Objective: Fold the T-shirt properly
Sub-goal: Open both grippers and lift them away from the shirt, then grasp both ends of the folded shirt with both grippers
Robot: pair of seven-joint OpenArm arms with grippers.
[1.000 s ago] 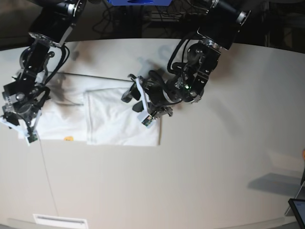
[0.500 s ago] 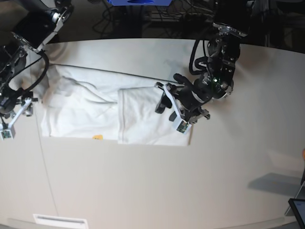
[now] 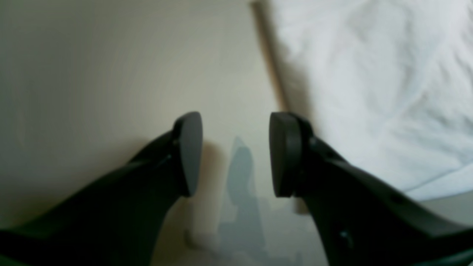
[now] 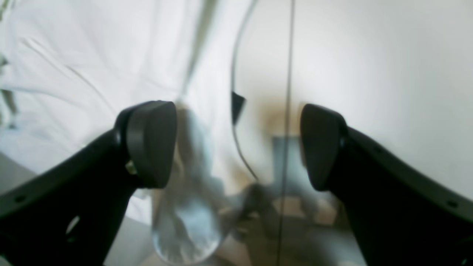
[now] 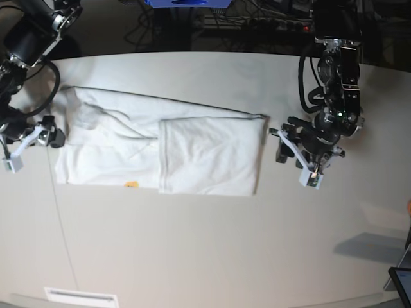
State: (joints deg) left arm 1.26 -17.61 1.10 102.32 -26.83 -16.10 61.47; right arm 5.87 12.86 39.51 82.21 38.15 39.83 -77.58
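The white T-shirt lies flat on the table, folded into a long band with a further panel folded over its right half. A small orange bit of print shows at its front edge. My left gripper is open and empty, just right of the shirt's right edge; in the left wrist view bare table lies between the fingers and the shirt is at upper right. My right gripper is open and empty at the shirt's left edge; in the right wrist view the shirt fills the left.
A thin seam runs down the table's left side and shows in the right wrist view. A white label sits at the front edge. A screen corner is at lower right. Cables lie behind the table.
The shirt slid to the right across the table and then stopped. My left gripper moved right off the shirt. My right gripper opened at the shirt's left edge.
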